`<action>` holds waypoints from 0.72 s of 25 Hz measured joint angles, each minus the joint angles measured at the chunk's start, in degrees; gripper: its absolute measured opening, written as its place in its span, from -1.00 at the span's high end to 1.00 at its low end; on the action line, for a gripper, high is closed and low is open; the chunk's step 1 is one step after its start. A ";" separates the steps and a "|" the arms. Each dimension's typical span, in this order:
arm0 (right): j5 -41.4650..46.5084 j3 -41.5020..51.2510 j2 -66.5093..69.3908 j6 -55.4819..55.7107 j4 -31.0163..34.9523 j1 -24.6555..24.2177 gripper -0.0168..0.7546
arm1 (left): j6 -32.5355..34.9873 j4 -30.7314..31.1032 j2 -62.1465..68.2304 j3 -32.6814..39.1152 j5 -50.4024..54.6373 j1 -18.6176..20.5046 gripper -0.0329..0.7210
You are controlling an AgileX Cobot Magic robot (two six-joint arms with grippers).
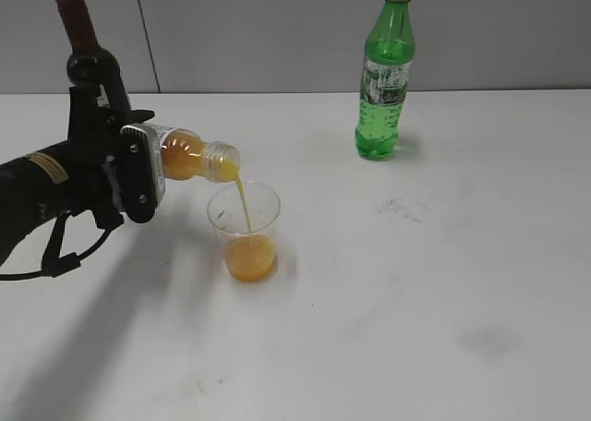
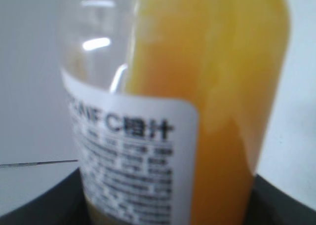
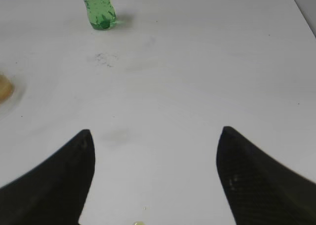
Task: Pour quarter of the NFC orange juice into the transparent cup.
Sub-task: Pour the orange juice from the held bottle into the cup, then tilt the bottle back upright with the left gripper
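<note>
My left gripper (image 1: 138, 176) is shut on the NFC orange juice bottle (image 1: 194, 155) and holds it tipped on its side, neck to the right, over the transparent cup (image 1: 245, 220). A thin stream of juice runs from the neck into the cup, which holds orange juice in its bottom. In the left wrist view the bottle (image 2: 197, 96) fills the frame, its label and juice close up. My right gripper (image 3: 155, 158) is open and empty above bare table; it is out of the exterior view. The cup's juice shows as an orange blur at the left edge of the right wrist view (image 3: 4, 88).
A dark wine bottle (image 1: 85, 52) stands behind my left arm at the back left. A tall green bottle (image 1: 383, 79) stands at the back right, also in the right wrist view (image 3: 100, 10). The white table (image 1: 416, 301) has faint smudges.
</note>
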 joint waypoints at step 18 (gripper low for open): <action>0.00 0.00 0.00 0.00 0.00 0.00 -0.57 | -3.60 0.06 0.05 0.00 -0.09 0.00 -0.32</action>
